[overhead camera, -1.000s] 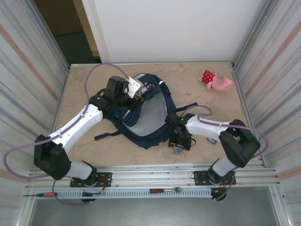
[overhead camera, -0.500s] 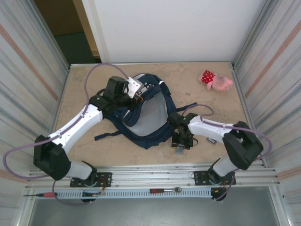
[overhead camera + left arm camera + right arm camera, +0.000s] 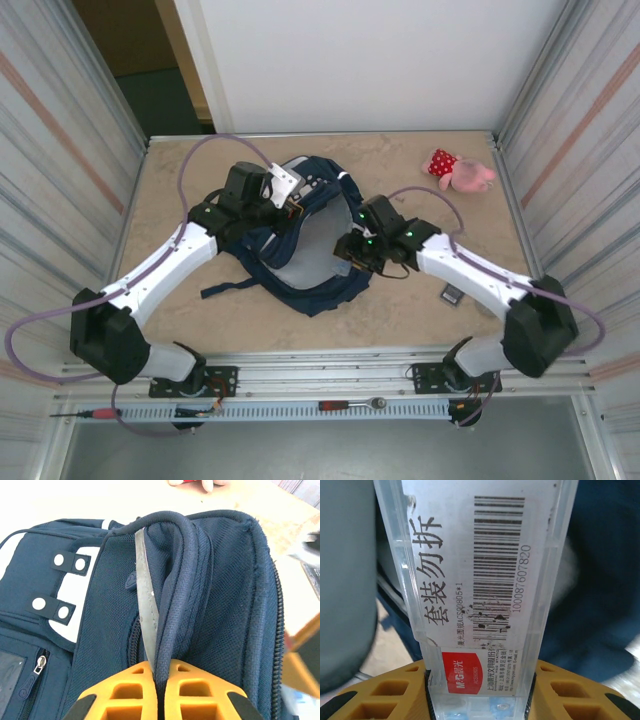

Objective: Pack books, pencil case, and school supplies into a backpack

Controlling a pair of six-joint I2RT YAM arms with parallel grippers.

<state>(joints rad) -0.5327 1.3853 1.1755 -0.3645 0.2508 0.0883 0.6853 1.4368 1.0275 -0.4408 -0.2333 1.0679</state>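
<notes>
My right fingers [image 3: 348, 250] clamp a narrow clear plastic pack with white barcode label and red mark [image 3: 480, 580] at the right edge of the open large navy fabric backpack [image 3: 300, 290], which lies mid-desk [image 3: 420, 190]. My left fingers [image 3: 172, 685] pinch its far rim.

On the clear plastic pack [image 3: 445, 580], right wrist view, we read large black Chinese characters 套装勿拆 running along it. The barcode [image 3: 499, 545] has digits beside it, starting 10008 and ending 607820. Smaller print includes ACS90805*1. The red patch [image 3: 462, 672] carries M&G in white. The finer print is too small to read.
</notes>
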